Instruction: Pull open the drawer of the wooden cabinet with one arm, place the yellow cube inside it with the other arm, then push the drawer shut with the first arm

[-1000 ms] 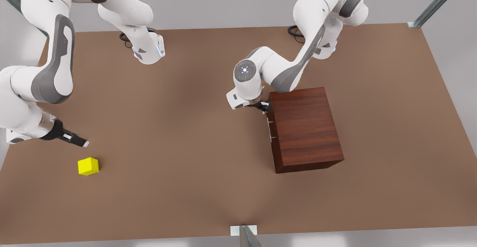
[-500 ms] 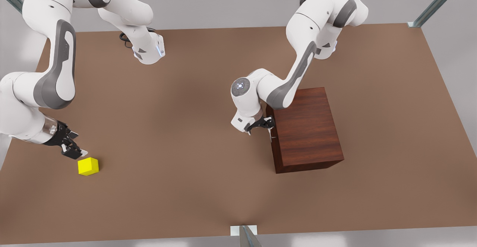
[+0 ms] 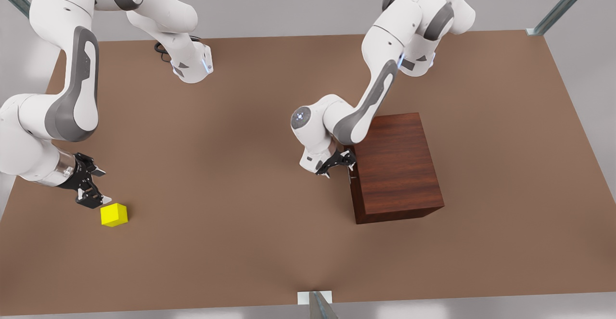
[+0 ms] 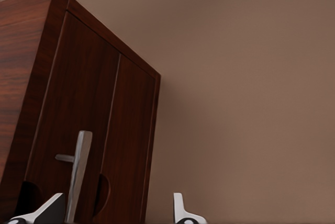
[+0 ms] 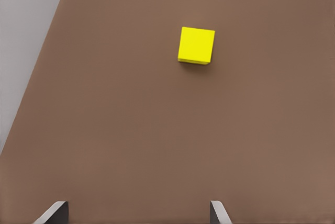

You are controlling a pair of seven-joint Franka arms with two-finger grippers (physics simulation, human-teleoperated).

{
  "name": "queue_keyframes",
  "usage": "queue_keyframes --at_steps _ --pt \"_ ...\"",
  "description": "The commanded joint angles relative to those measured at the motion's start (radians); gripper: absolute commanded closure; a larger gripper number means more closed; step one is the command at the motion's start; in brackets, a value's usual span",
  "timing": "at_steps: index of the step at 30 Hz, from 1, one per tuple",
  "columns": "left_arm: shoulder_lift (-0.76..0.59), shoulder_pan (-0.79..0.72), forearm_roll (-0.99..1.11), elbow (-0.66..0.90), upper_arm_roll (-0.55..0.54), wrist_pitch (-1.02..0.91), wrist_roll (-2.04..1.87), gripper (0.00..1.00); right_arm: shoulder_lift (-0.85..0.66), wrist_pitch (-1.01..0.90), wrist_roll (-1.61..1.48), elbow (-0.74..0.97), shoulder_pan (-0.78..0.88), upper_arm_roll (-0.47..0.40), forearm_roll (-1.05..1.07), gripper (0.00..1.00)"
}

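At the cabinet's front, your left gripper [image 3: 342,163] has its fingers spread wide, holding nothing, just beside the silver handle [image 4: 77,174] of the drawer [image 4: 94,130], which sits flush in the wooden cabinet [image 3: 397,165]. Your right gripper [image 3: 94,195], also wide open and empty, hangs just beside the yellow cube [image 3: 114,214] on the table [image 3: 240,189].

A broad, matte brown surface [image 3: 250,174] spreads across the scene under soft, even light. Beyond its far edge lies pale grey floor [image 3: 298,6]. Metal frame struts [image 3: 563,4] rise at that surface's far corners, another [image 3: 320,307] at its near edge.
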Motion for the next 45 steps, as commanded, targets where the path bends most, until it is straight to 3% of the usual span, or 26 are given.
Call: queue_keyframes --at_steps 1,45 --pt "0.011 -0.002 0.007 0.003 0.000 -0.006 -0.178 0.00 -0.001 -0.002 0.158 0.000 0.000 0.000 0.000 0.00" --pt "0.073 -0.052 0.025 0.135 -0.003 0.074 -0.189 0.00 0.008 -0.002 0.159 0.000 0.000 0.002 0.000 0.00"
